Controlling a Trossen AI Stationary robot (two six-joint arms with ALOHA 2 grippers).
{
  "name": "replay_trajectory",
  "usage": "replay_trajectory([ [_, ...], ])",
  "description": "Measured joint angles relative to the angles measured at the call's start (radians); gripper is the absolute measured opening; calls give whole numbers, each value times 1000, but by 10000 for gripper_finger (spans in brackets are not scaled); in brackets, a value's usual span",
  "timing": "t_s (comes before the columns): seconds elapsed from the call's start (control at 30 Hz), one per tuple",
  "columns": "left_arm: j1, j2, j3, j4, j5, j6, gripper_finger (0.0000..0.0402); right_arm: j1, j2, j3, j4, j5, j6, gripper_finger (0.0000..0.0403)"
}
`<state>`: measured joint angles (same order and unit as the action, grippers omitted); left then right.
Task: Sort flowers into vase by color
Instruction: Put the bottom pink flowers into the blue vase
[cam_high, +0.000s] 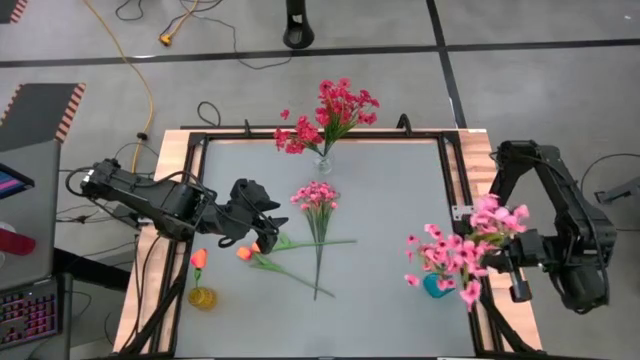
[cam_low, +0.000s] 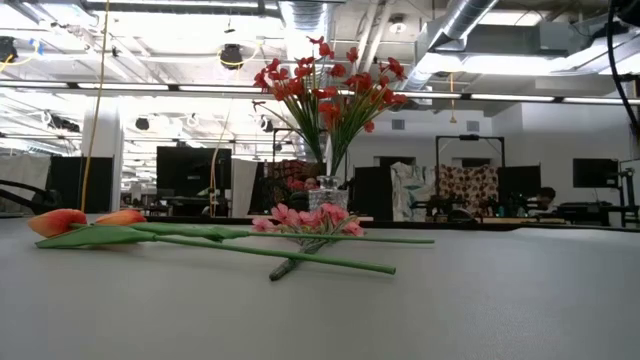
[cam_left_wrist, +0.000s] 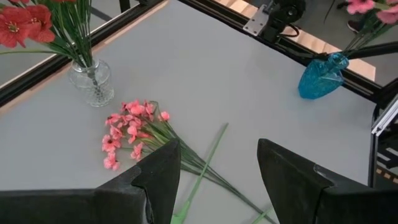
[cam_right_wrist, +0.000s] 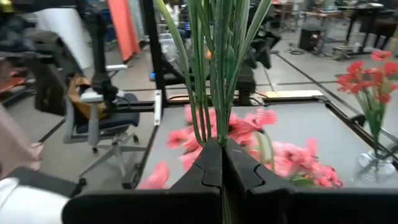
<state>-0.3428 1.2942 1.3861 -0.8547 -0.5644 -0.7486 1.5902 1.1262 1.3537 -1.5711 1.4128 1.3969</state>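
Nearest on the left side of the table (cam_high: 390, 310), a small yellow vase (cam_high: 202, 297) stands with one orange tulip (cam_high: 199, 259) in it. At the right edge sits a blue vase (cam_high: 436, 286), and the right gripper (cam_right_wrist: 222, 163) is pressed together just above it, pinching the green stems of a pink bunch (cam_high: 470, 245) separate from the one whose blooms spread over the vase; I cannot tell whether the stem ends are inside it.

Farther in, two more orange tulips (cam_low: 82, 221) lie flat on the grey surface, heads to the left, their long stems (cam_high: 295, 273) running right. The left gripper (cam_left_wrist: 217, 163) hovers right above those heads with its fingers (cam_left_wrist: 163, 175) half open and nothing between them.

Just right of it, near the middle of the table, a small pink spray (cam_high: 316, 195) lies flat with its blossoms pointing toward the far side and its stem crossing the tulip stems.

At the far edge, a clear glass vase (cam_high: 323, 163) stands upright, holding a full bunch of red flowers (cam_high: 330, 115) that fan out above it.

Beyond the table, the floor has a yellow cable (cam_high: 140, 70) trailing across it.
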Motion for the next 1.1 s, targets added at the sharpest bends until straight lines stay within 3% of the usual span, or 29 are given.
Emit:
replay_trajectory([
  [0.2, 0, 0, 0, 0, 0, -25, 200, 44, 21, 0, 1, 15, -8, 23],
  [0.63, 0, 0, 0, 0, 0, -60, 200, 79, 207, 0, 8, 97, 42, 23],
  [1.1, 0, 0, 0, 0, 0, -58, 200, -4, 327, -1, 1, 88, 126, 24],
])
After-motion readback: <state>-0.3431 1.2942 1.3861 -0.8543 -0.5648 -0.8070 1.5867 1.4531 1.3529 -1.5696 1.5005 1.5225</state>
